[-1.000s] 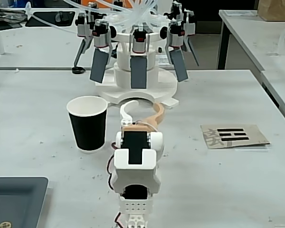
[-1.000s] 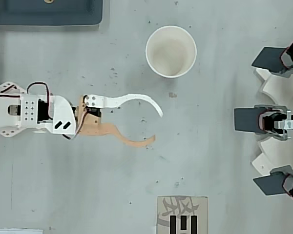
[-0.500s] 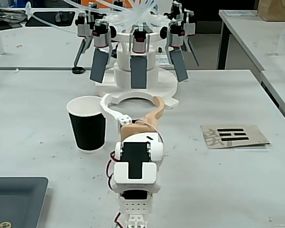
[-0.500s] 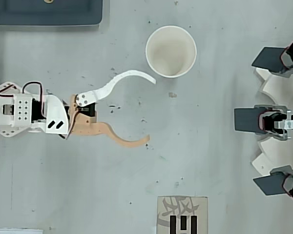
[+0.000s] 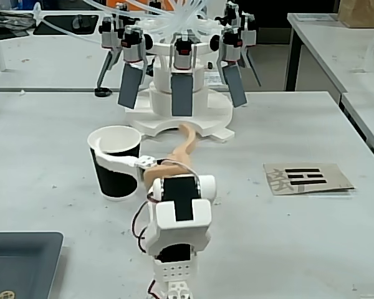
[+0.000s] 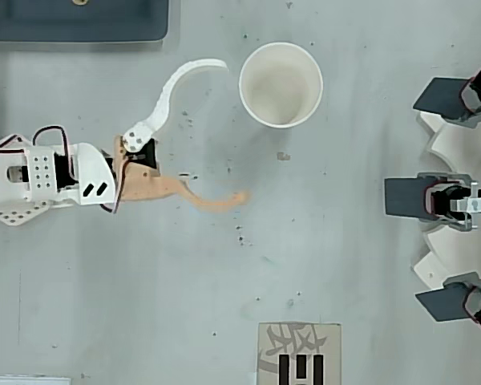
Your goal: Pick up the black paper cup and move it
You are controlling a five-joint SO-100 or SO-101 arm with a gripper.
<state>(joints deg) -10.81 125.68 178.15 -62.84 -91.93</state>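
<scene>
The black paper cup (image 5: pixel 115 177) stands upright on the grey table, black outside and white inside; from above only its white inside and rim show (image 6: pixel 280 84). My gripper (image 6: pixel 231 130) is open wide, with a white curved finger (image 6: pixel 170 88) and a tan curved finger (image 6: pixel 212 200). In the overhead view the white fingertip ends just left of the cup's rim, and the tan fingertip lies well below the cup. The cup sits just beyond the fingertips, not between them. In the fixed view the gripper (image 5: pixel 141 138) reaches from the arm towards the cup, and the white finger crosses in front of the cup's wall.
A white device with several grey paddles (image 5: pixel 181 93) stands at the back of the table, at the right edge from above (image 6: pixel 449 196). A brown card with black marks (image 5: pixel 305 177) (image 6: pixel 299 353) lies flat. A dark tray (image 5: pixel 22 261) (image 6: pixel 76 20) sits beside the arm's base.
</scene>
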